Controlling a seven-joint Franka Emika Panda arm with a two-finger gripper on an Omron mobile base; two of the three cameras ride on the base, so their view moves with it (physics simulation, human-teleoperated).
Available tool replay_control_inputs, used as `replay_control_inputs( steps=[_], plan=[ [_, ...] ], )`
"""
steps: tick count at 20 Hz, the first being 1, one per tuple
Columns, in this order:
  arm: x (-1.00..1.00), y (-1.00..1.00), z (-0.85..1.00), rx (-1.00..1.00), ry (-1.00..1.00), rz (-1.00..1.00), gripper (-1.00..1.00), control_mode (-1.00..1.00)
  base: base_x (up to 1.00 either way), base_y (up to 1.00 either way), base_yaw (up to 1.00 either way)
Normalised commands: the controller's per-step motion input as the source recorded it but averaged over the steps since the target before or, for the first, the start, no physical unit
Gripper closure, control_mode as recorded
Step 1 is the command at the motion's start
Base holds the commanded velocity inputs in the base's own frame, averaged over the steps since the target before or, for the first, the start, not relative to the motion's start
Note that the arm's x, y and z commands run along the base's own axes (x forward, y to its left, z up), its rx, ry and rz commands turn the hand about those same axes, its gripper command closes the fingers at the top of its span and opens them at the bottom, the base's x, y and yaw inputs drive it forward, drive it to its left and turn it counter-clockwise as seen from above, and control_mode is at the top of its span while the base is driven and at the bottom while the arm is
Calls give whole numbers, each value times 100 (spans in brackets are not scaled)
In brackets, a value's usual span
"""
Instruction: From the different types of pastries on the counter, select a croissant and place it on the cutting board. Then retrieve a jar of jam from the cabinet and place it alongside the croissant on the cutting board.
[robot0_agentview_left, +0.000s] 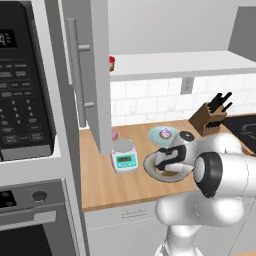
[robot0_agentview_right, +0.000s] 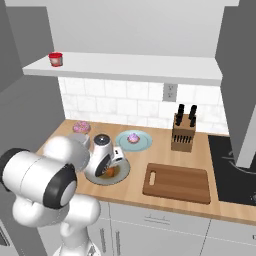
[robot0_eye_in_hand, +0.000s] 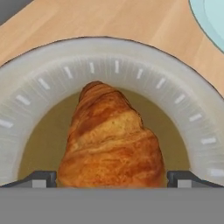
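Note:
The golden-brown croissant (robot0_eye_in_hand: 109, 140) lies on a round grey-brown plate (robot0_eye_in_hand: 39, 87) on the tan counter (robot0_agentview_left: 110, 185). My gripper (robot0_eye_in_hand: 113, 179) is lowered over it and open, one fingertip on each side of the croissant's near end. In the base views the hand (robot0_agentview_left: 170, 159) (robot0_agentview_right: 111, 161) hovers low over that plate (robot0_agentview_right: 120, 176), hiding most of the croissant (robot0_agentview_right: 108, 173). The reddish-brown cutting board (robot0_agentview_right: 177, 183) lies bare to the right of the plate. A red-lidded jar of jam (robot0_agentview_right: 56, 59) (robot0_agentview_left: 111, 63) stands on the white shelf of the cabinet, whose door (robot0_agentview_left: 92, 75) is open.
One frosted cake (robot0_agentview_right: 133, 138) sits on a pale blue plate behind the hand, another (robot0_agentview_right: 81, 126) near the wall. A kitchen scale (robot0_agentview_left: 124, 155) stands left of the plate, a knife block (robot0_agentview_right: 182, 132) behind the board. A stove (robot0_agentview_right: 232, 167) lies at right, a microwave (robot0_agentview_left: 22, 90) at left.

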Motion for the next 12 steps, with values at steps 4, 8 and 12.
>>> replay_control_inputs(
  steps=[4,8,12],
  plan=[
    [8,0,-43,0,0,4,-100,-100,0,0,0],
    [6,0,-46,0,0,5,100,-100,0,0,0],
    [-8,-7,-21,0,-1,2,100,-100,0,0,0]
  ],
)
